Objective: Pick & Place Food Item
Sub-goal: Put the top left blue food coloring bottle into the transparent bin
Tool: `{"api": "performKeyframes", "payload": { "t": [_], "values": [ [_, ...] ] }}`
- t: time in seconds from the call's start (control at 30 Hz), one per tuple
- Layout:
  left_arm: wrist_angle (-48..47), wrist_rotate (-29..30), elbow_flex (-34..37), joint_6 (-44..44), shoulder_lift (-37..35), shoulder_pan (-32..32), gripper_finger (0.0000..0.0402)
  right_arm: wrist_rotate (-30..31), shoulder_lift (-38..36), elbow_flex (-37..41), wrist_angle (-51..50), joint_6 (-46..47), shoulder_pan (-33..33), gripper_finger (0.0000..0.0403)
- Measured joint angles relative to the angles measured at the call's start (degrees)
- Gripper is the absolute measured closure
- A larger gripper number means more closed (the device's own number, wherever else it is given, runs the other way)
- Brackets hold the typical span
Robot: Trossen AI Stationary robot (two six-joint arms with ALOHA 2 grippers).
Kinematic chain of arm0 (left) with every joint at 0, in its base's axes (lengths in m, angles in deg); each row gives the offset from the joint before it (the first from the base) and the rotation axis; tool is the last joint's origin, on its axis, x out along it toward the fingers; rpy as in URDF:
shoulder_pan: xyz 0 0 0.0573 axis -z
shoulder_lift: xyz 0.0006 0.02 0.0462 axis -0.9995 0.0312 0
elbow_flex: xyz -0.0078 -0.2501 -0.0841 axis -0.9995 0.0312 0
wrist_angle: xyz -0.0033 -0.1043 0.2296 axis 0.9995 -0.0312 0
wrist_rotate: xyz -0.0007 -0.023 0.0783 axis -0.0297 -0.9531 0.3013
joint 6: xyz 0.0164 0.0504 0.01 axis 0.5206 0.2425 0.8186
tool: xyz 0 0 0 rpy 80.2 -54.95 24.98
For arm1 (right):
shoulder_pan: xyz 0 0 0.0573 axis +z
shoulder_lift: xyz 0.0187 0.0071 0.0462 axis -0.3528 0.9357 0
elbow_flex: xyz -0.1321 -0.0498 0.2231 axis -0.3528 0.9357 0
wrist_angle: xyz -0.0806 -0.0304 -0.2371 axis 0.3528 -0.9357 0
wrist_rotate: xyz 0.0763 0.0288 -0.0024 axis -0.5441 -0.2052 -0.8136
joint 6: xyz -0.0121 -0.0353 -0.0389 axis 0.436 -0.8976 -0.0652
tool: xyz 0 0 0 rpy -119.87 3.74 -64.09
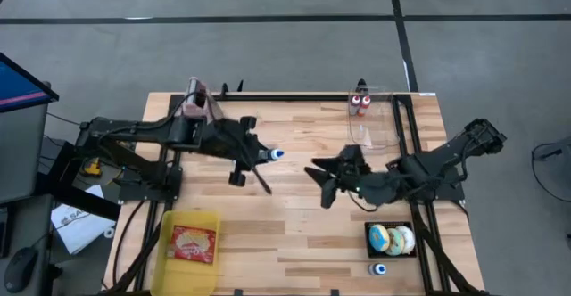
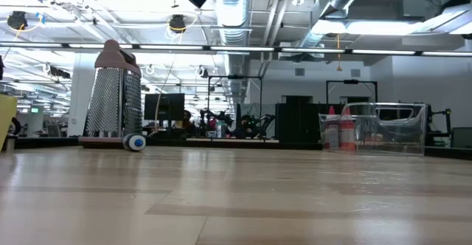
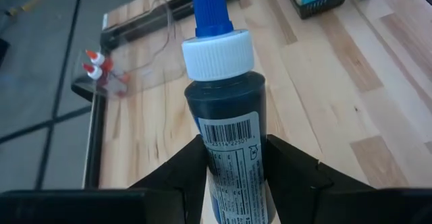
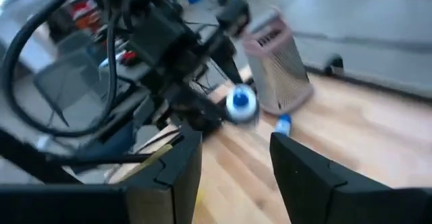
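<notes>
A dark blue bottle (image 3: 226,116) with a white cap and a blue tip is held above the middle of the table, and my left gripper (image 3: 233,173) is shut on it. In the high view its cap (image 1: 276,154) points toward the table's right. My right gripper (image 1: 318,182) hovers open just right of it, facing the bottle (image 4: 239,104), with nothing between its fingers. A yellow tray (image 1: 169,229) at the near left holds a red food packet (image 1: 194,242). My left gripper pinches the bottle's labelled body (image 3: 229,150), below the cap, between its two fingers (image 3: 191,166). The fingers come from the table's left, slanting down, and lie along the bottle. The cap end sticks out past the fingertips, and the bottle is lifted clear of the table.
A metal grater (image 1: 194,97) stands at the far left with a small blue-capped bottle (image 2: 135,142) beside it. A clear box (image 1: 375,118) with red-capped bottles sits at the far right. A black basket (image 1: 391,239) of round pastries and another small bottle (image 1: 378,268) are at the near right.
</notes>
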Motion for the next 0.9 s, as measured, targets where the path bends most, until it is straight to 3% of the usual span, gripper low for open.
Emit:
{"api": "performKeyframes", "payload": {
  "t": [0.17,0.37,0.67,0.9],
  "values": [
    [0.00,3.50,0.00,-0.41,0.00,4.24,0.0272,-3.08,0.85,0.00,3.12,-16.20,-0.65,0.0231],
    [0.05,3.75,0.00,-1.64,0.00,5.35,0.0272,-4.72,0.85,0.00,-0.21,-25.33,-0.66,0.0219],
    [1.25,3.25,0.02,-1.48,0.46,5.00,0.0272,-15.93,5.03,-0.02,2.17,-29.27,-6.48,0.0209],
    [1.80,3.25,0.02,-1.28,0.55,5.00,0.0272,-17.40,7.40,0.00,3.36,-30.76,-9.19,0.0209]
  ]
}}
